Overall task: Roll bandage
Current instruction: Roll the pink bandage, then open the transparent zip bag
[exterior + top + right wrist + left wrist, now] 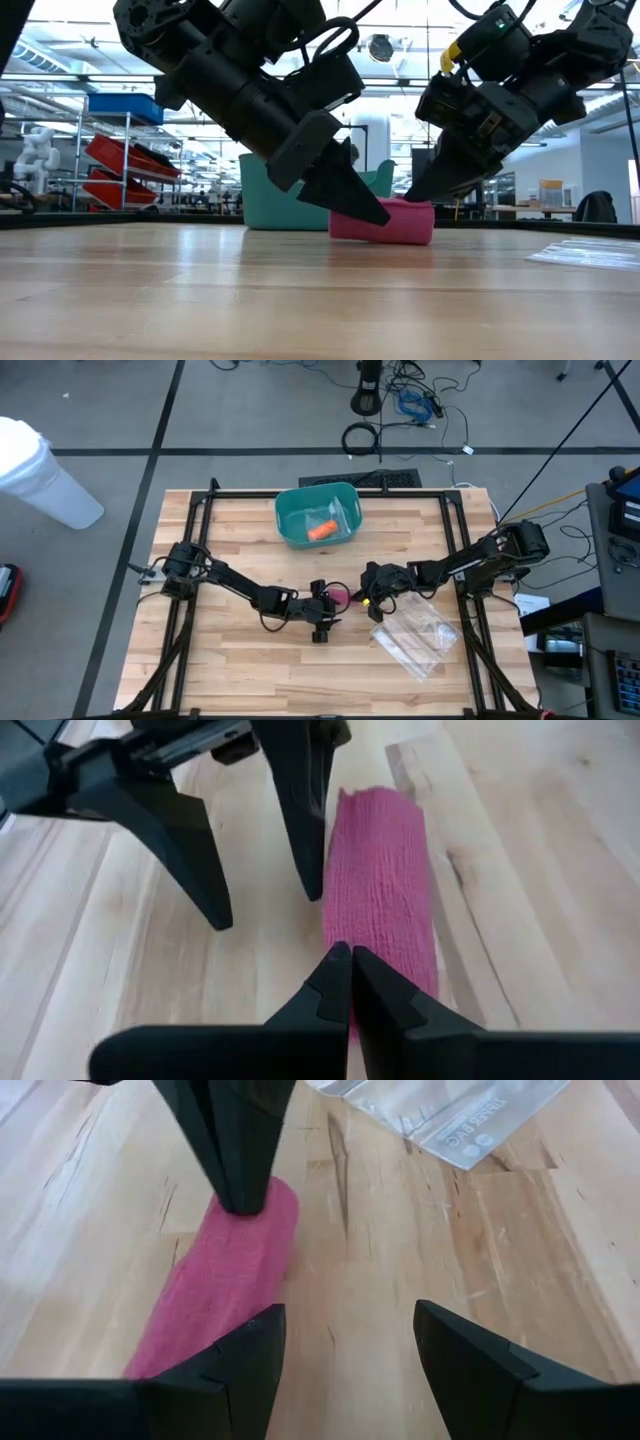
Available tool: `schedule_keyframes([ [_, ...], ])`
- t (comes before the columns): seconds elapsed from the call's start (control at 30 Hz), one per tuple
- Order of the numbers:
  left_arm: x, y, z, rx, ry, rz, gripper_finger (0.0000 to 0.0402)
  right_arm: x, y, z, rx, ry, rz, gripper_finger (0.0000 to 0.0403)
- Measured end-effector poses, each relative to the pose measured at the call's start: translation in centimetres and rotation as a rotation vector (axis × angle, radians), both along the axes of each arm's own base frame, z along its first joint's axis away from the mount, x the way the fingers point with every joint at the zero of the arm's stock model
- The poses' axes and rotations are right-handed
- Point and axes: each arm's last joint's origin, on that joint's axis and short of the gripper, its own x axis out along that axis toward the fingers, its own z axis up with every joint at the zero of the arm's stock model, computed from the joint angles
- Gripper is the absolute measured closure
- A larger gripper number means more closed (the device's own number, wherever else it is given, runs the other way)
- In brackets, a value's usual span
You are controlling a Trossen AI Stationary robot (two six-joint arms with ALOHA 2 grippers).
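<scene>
Bandage (385, 890): pink, soft, light, best pinched at its end. My right tool (350, 982) pressed clenched on it; my left tool (345, 1350) released alongside.

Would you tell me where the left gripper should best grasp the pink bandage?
Probably across the pink bandage at its free end, coming from above: it lies as a thick, rounded roll on the table, the right gripper pins the other end, and the open left gripper could straddle it.
</scene>
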Motion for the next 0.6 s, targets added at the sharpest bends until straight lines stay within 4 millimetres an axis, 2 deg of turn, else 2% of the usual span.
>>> schedule_keyframes([
  [0.2,0.4,-0.6,0.5,-0.063,-0.006,-0.055,0.0173,-0.1,0.0,-0.1,0.000,0.011,0.001,0.0403],
  [0.43,1.3,-2.3,3.6,-0.014,-0.075,-0.138,0.0173,0.1,0.3,0.2,0.015,-0.024,-0.002,0.0403],
  [0.6,0.1,-2.9,6.4,0.070,-0.090,-0.096,0.0173,0.2,1.4,0.9,0.052,-0.074,0.023,0.0391],
])
